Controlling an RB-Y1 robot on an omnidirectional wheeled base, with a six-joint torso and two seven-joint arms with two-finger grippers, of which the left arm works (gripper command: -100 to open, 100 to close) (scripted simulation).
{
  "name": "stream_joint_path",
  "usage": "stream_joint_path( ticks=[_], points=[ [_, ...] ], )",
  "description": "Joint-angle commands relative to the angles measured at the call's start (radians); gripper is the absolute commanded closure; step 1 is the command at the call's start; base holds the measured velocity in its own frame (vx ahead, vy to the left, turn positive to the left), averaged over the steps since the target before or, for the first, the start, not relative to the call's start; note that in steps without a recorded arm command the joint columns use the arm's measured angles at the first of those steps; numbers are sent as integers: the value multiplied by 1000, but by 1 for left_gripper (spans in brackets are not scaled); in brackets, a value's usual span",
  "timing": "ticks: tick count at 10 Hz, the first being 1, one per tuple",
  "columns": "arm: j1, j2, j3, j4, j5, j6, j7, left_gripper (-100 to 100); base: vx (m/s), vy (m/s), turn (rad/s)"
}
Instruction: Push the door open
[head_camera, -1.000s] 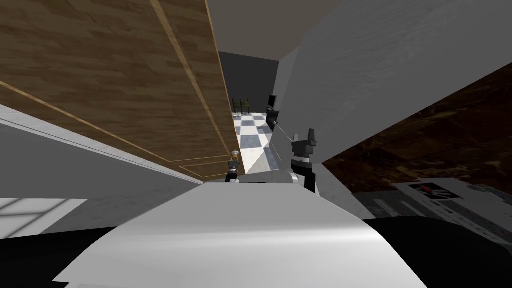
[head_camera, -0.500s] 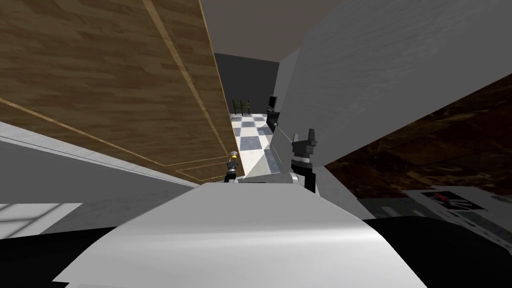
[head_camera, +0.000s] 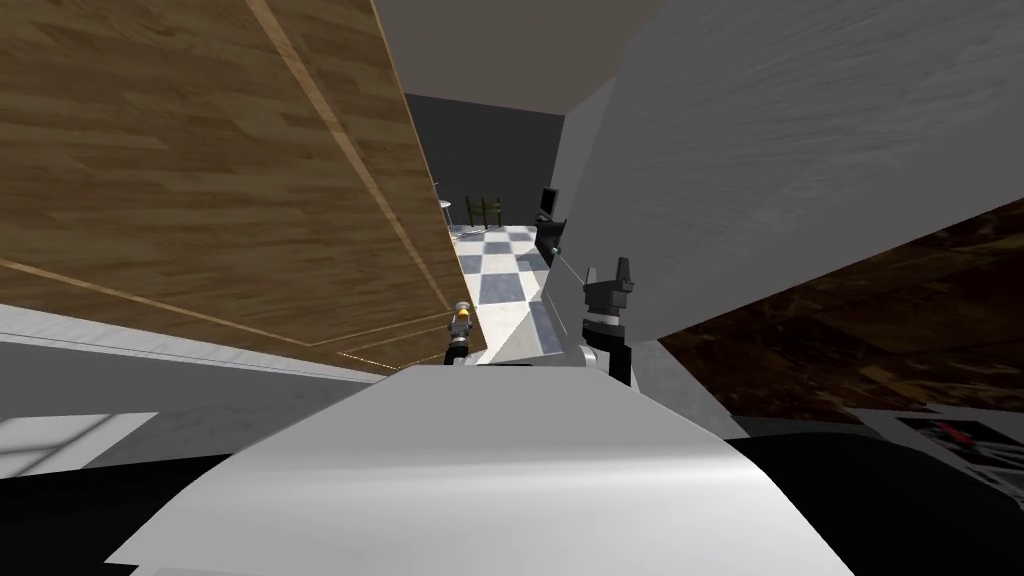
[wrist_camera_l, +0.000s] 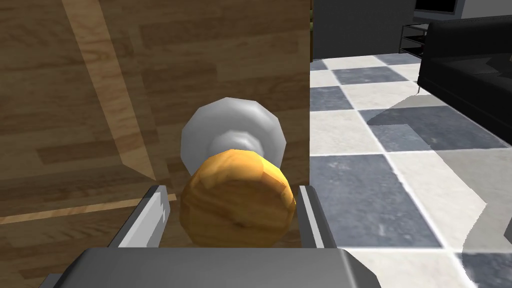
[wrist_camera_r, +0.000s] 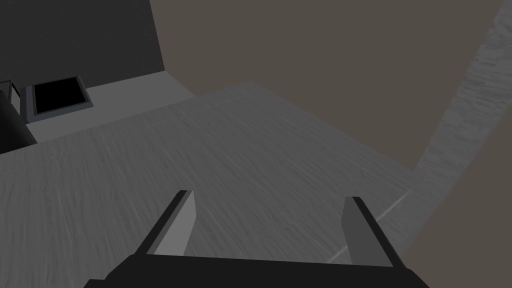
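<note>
door: the brown wood-grain door (head_camera: 200, 180) takes up the left of my head view, with thin pale inlay lines running across it. it stands ajar, and there is a gap between its free edge and the grey wall (head_camera: 780, 150) on my right.
knob: a rounded golden wood knob (wrist_camera_l: 237, 200) stands out from the door on a round silver plate (wrist_camera_l: 232, 132), close to the free edge.
left gripper: my left gripper (wrist_camera_l: 232, 189) is right at the knob with its blades spread, not clamped. the knob sits between them.
knob against the fingers: the finger on the free-edge side looks to be touching the knob's side, or very nearly. the other finger stands just beside the knob, with a sliver of door showing between the two. the knob's face lies deep between the blades, close to the dark gripper body, and the silver plate is beyond the fingertips.
right gripper: my right gripper (head_camera: 612, 272) is raised ahead of me, just right of the gap and near the grey wall. its fingers (wrist_camera_r: 175, 220) are well apart and hold nothing.
past the door edge: through the gap i see a checkered floor (wrist_camera_l: 380, 200) of pale and dark grey tiles, with a black sofa (wrist_camera_l: 465, 75) standing on it further in.
</note>
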Motion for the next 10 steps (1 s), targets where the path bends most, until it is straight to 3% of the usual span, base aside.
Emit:
stream_joint_path(
  ticks=[1,10],
  points=[
    [-15,20,32,21,15,-9,1,100,148,-29,81],
    [-25,26,98,26,51,-17,-18,100,109,-18,35]
  ],
)
